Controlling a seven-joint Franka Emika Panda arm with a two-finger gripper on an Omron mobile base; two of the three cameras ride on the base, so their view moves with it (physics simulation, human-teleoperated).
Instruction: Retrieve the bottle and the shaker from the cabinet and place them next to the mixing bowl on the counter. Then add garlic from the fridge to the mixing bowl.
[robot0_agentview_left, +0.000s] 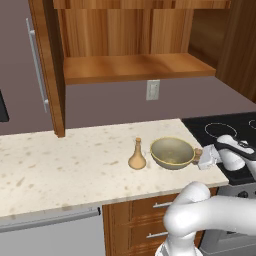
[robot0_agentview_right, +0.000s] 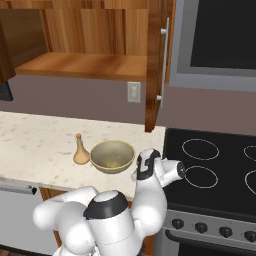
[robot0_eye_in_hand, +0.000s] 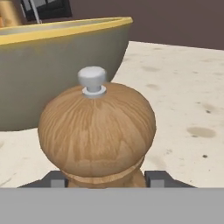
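Two fingers (robot0_eye_in_hand: 158, 178) of our hand (robot0_eye_in_hand: 103, 181) grip the wooden shaker (robot0_eye_in_hand: 97, 133) on either side, just right of the mixing bowl (robot0_agentview_left: 172, 152) on the desk (robot0_agentview_left: 60, 165); the bottle (robot0_agentview_left: 137, 156) stands left of it.

From the hand camera I see the shaker (robot0_eye_in_hand: 97, 135) just ahead, its lower body cut off below. The bowl (robot0_eye_in_hand: 52, 65) beyond it runs off the left edge.
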